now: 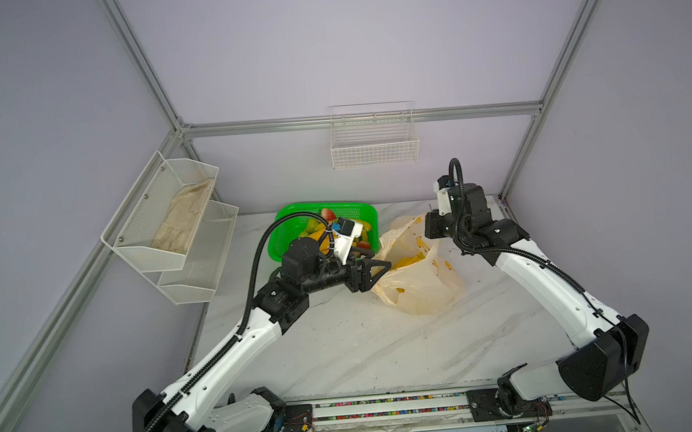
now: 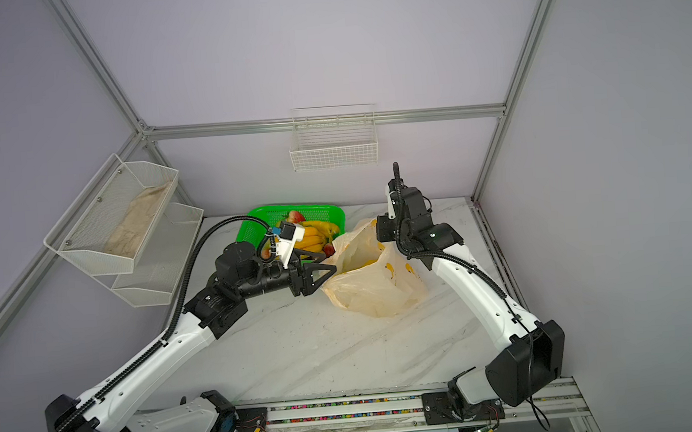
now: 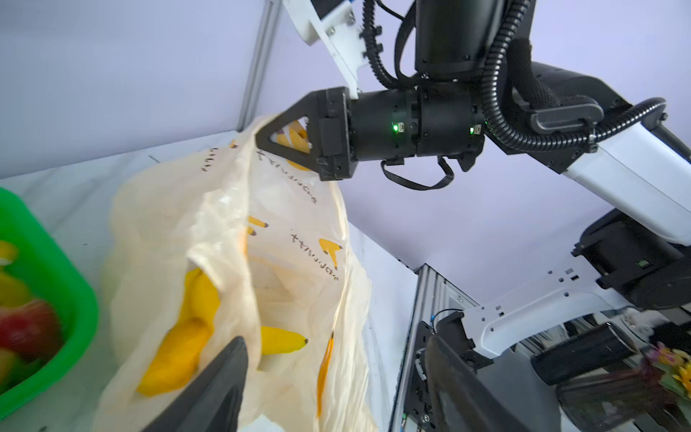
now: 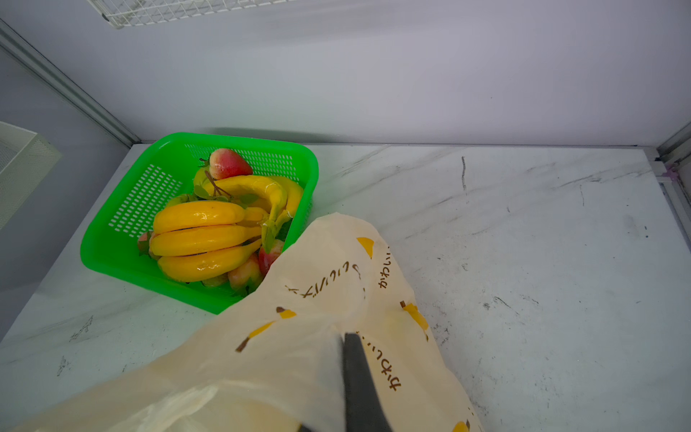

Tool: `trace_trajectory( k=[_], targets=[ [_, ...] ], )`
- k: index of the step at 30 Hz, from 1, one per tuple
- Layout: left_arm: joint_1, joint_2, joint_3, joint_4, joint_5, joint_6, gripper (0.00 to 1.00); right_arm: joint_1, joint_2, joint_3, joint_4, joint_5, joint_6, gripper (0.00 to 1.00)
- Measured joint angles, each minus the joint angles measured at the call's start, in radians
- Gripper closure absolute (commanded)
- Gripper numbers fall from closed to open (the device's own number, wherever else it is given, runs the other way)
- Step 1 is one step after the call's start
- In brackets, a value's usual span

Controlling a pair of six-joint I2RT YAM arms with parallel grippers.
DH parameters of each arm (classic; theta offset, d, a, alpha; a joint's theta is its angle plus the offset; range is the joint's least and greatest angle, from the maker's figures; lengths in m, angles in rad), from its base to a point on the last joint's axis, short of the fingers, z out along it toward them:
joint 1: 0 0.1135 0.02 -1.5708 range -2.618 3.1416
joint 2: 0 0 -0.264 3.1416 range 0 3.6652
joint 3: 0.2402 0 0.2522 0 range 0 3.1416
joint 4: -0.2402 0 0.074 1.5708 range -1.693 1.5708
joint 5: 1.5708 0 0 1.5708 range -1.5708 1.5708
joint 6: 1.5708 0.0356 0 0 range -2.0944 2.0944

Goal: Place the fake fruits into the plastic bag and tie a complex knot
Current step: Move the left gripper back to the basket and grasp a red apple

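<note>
A green basket (image 1: 281, 240) of fake fruits, among them a banana bunch (image 4: 202, 239) and a red-pink apple (image 4: 228, 164), sits just behind the left gripper (image 1: 381, 271). Its jaws stand wide apart with nothing clamped, tips at the mouth of the plastic bag (image 1: 420, 287). Inside the bag, just ahead of those tips, lies a second banana bunch (image 3: 194, 329). Across the opening, the right gripper (image 3: 262, 140) is pinched tight on the bag's upper rim, holding it raised above the marble tabletop (image 1: 345, 342).
</note>
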Motion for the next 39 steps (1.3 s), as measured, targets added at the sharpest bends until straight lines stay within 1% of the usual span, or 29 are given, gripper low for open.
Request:
trace_trajectory(
  k=[1,4,6,7,9,10,12,16,18,20,27,33,39],
  targets=[
    [0.015,-0.026,-0.003,-0.014,-0.039,-0.001,0.27,0.000,0.000,0.000,0.000,0.005,-0.001,1.00],
    [0.070,-0.098,-0.006,-0.056,-0.214,-0.006,0.27,0.000,0.000,0.000,-0.006,0.028,-0.004,1.00],
    [0.101,-0.098,-0.006,-0.080,-0.350,-0.011,0.26,0.000,-0.002,0.000,-0.019,0.047,-0.006,1.00],
    [0.109,-0.089,-0.005,-0.090,-0.399,-0.011,0.26,0.000,-0.003,0.001,-0.023,0.054,-0.006,1.00],
    [0.124,-0.021,0.005,-0.111,-0.505,-0.009,0.25,0.000,-0.004,0.011,-0.035,0.072,-0.007,1.00],
    [0.128,0.019,0.015,-0.123,-0.537,-0.008,0.25,0.000,-0.005,0.017,-0.040,0.078,-0.008,1.00],
    [0.140,0.151,0.059,-0.148,-0.607,0.008,0.24,0.000,-0.006,0.036,-0.055,0.091,-0.010,1.00],
    [0.174,0.380,0.160,-0.206,-0.694,0.072,0.22,0.000,-0.006,0.070,-0.074,0.099,-0.014,1.00],
    [0.210,0.483,0.243,-0.241,-0.701,0.099,0.21,0.000,-0.006,0.077,-0.079,0.102,-0.016,1.00],
    [0.253,0.555,0.320,-0.254,-0.686,0.109,0.20,0.000,-0.003,0.079,-0.084,0.108,-0.017,1.00],
    [0.387,0.750,0.574,-0.262,-0.566,0.102,0.19,0.000,0.032,0.082,-0.089,0.113,-0.021,1.00],
    [0.442,0.942,0.764,-0.269,-0.487,0.075,0.19,0.000,0.070,0.099,-0.085,0.106,-0.024,1.00],
    [0.457,1.131,0.930,-0.298,-0.421,0.051,0.15,0.000,0.094,0.112,-0.082,0.103,-0.028,1.00]
  ],
)
